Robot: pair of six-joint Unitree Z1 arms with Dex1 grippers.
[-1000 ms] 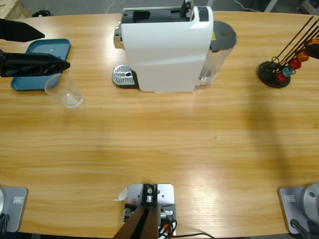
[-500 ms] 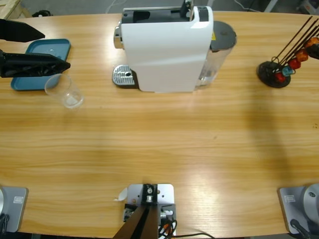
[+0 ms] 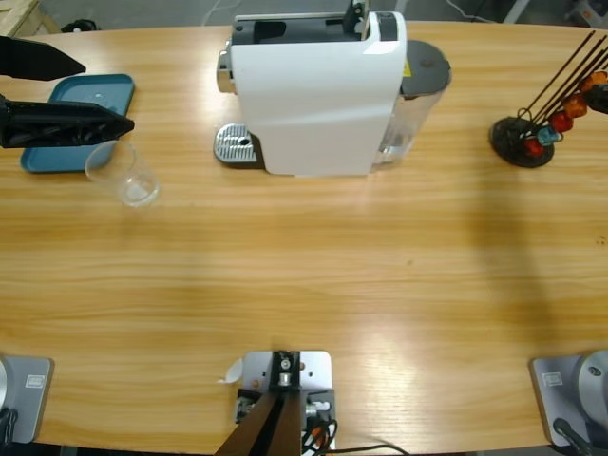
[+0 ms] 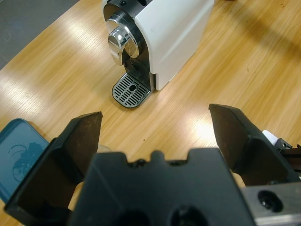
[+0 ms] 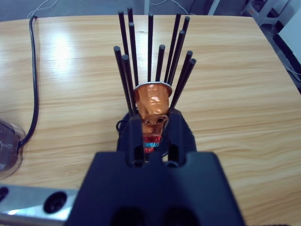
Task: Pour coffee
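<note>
Left gripper (image 4: 155, 127) jaws spread wide, holding nothing, above clear plastic cup (image 3: 123, 175) at table's 9 o'clock; any coffee in it indiscernible. Right gripper (image 5: 151, 123) jaws nearly closed around orange capsule (image 5: 151, 101) in black rod rack (image 5: 153, 56).

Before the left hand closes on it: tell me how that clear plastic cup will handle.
The clear cup looks thin-walled and nearly empty, so probably light and easily crushed. It stands tall and narrow-based beside the blue tray, so a sideways nudge could tip it. Its smooth wall may slip.
</note>
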